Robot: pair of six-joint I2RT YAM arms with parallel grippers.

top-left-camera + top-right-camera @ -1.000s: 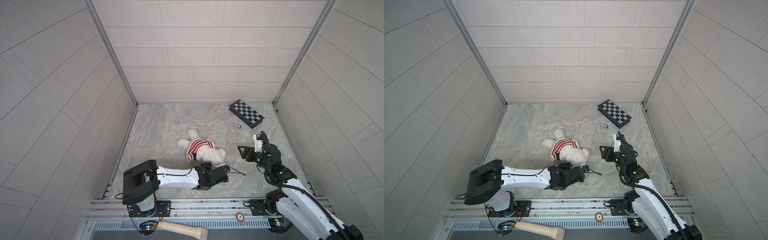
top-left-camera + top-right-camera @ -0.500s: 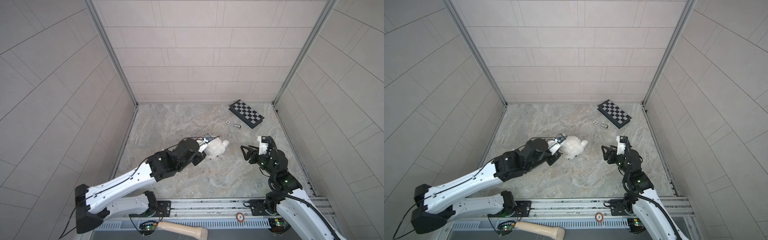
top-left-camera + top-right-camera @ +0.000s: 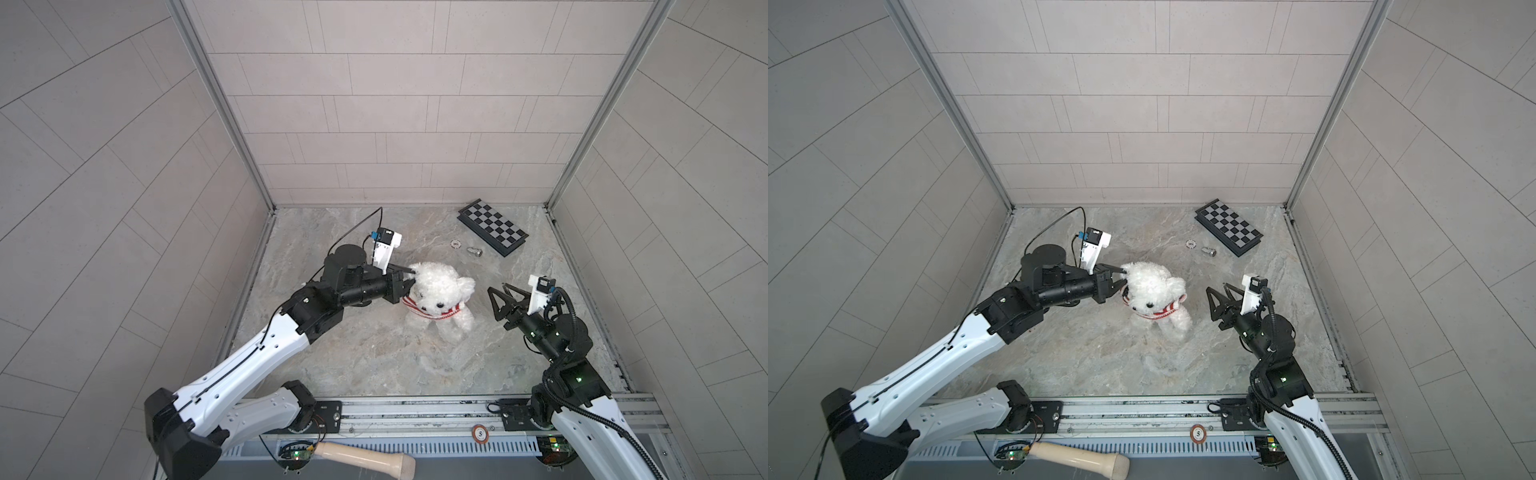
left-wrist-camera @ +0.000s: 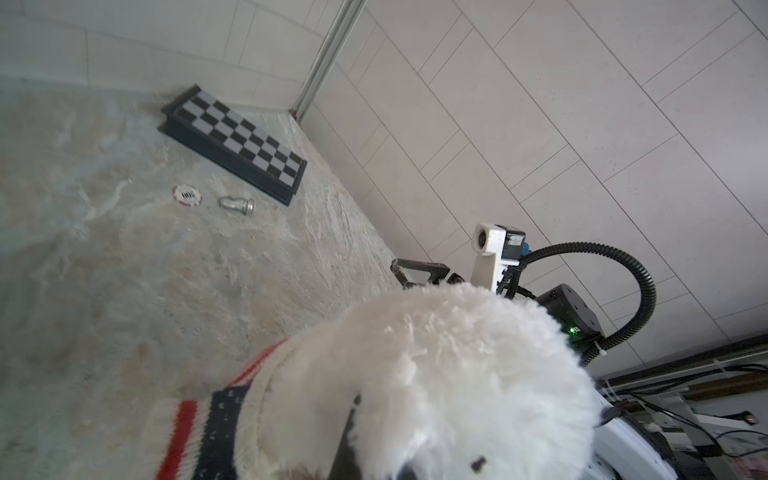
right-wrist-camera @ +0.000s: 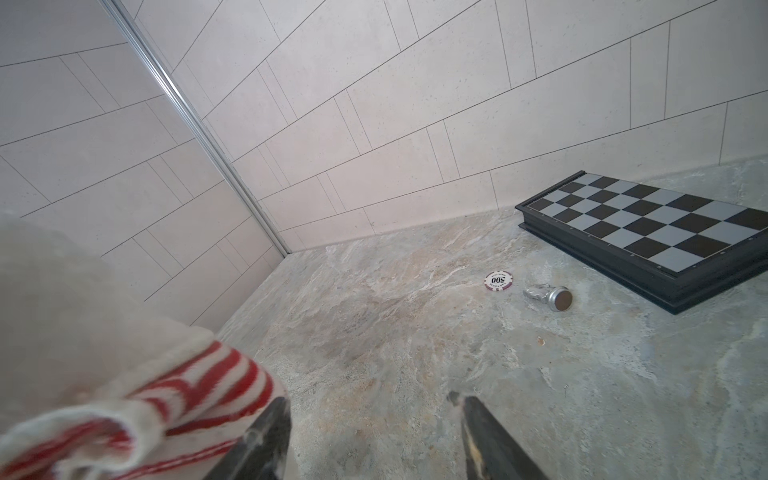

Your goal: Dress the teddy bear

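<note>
I'm looking into a booth with pale tiled walls and a marbled stone worktop (image 3: 374, 353). The only writing I can read is on a poker chip (image 5: 498, 281) lying toward the far right corner, which says 500. A silver chess piece (image 5: 548, 296) lies on its side just beside the chip. Behind both, in that corner, is a chessboard (image 3: 492, 226). It is a folded case, shut, so I cannot see what it holds. On the front rail a round disc (image 3: 480, 434) carries one mark, a 5 or an S, I cannot tell which.

The teddy bear (image 3: 440, 291) sits upright near the middle of the worktop, facing the front edge. A red-and-white striped sweater (image 3: 446, 312) is bunched round its neck like a collar, and the left wrist view also shows a dark stripe in the knit.

The left gripper (image 3: 409, 279) reaches in level from the left. Its fingers are pressed together into the fur at the side of the bear's head, right at the collar. I cannot tell whether knit is caught too.

The right gripper (image 3: 496, 287) is to the bear's right, near it but apart in both top views, with its fingers spread and nothing between them.
</note>
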